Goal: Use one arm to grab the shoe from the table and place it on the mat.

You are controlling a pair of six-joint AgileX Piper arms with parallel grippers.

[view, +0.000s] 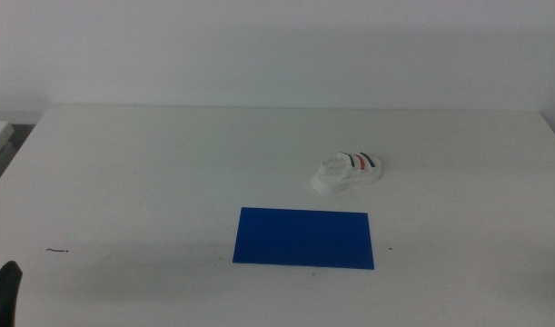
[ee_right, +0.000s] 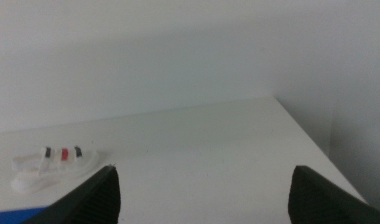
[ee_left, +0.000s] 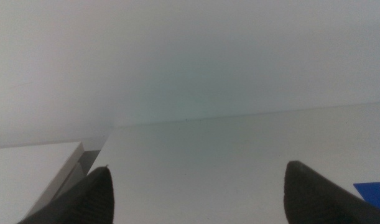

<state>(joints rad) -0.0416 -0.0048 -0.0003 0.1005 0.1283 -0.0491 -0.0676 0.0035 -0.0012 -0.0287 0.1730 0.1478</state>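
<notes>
The white shoe [view: 347, 172] with dark and red striped straps lies on the white table [view: 168, 182], right of centre, just behind the blue mat [view: 303, 238]. The shoe also shows in the right wrist view [ee_right: 51, 167], with a corner of the mat [ee_right: 15, 216] in front of it. A corner of the mat shows in the left wrist view [ee_left: 374, 194]. My left gripper [ee_left: 196, 193] is open and empty; a bit of it shows at the middle view's bottom left [view: 4, 291]. My right gripper [ee_right: 205, 196] is open and empty, out of the middle view.
A small dark mark [view: 56, 250] lies on the table at the left. A second white surface [ee_left: 28, 174] stands beside the table's left edge. The table's right edge [ee_right: 314, 149] is near the right gripper.
</notes>
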